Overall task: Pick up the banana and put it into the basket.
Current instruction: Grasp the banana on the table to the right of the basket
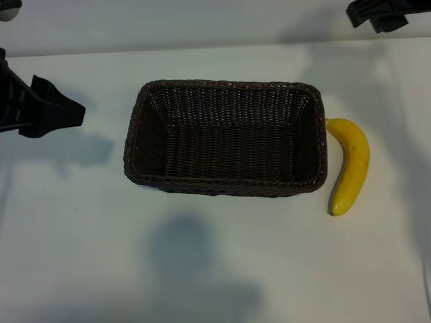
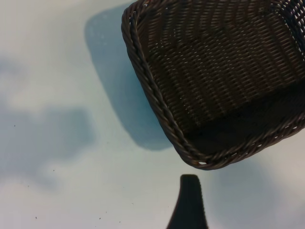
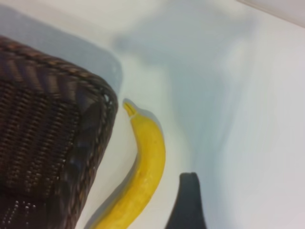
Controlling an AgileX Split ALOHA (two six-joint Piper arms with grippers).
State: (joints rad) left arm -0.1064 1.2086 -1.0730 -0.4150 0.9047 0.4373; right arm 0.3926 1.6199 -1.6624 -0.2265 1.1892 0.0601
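Observation:
The banana (image 1: 351, 165) is bright yellow and curved, and it lies on the white table just right of the basket (image 1: 229, 86), a dark-brown woven rectangle that holds nothing. Its stem end nearly touches the basket's right rim. My right gripper (image 1: 378, 13) hangs at the far right edge, above and behind the banana, open and empty. In the right wrist view the banana (image 3: 145, 171) lies between the basket's corner (image 3: 90, 88) and one dark fingertip (image 3: 189, 200). My left gripper (image 1: 64, 108) waits left of the basket, open and holding nothing. One of its fingertips (image 2: 189, 200) shows near the basket's corner (image 2: 157, 102).
The white table (image 1: 202, 269) stretches in front of the basket, crossed by soft shadows of the arms. The table's far edge meets a pale wall behind the basket.

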